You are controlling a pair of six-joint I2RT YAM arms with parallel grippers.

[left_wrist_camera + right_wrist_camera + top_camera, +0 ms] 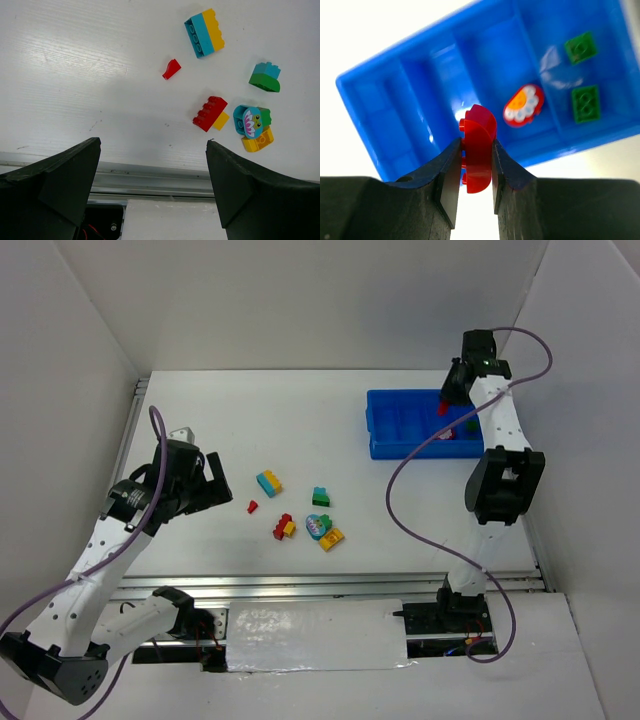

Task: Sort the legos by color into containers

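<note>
Sorting looks roughly a third done. On the white counter (pixel 300 420) a loose cluster waits near the left arm, well apart from the shallow bright-blue plastic tray (pixel 390 450). The left pincer (pixel 152 155) hangs spread and empty above that cluster; the right pincer (pixel 475 147) pinches a red round-topped brick (pixel 480 125) over the tray's middle compartments. Inside lie two green square bricks (pixel 580 47) and, seemingly one compartment over, a red rounded flower-printed piece (pixel 522 105). Left to sort: a cyan-and-yellow brick (pixel 205 32), a red-and-yellow brick (pixel 210 114), a blue-and-green piece (pixel 265 77), a cyan face-printed piece (pixel 251 121) touching a yellow brick (pixel 257 141), and a small red wedge (pixel 171 69). From above, the right arm hides part of the tray; at the wrist, glare washes out its far corner.
</note>
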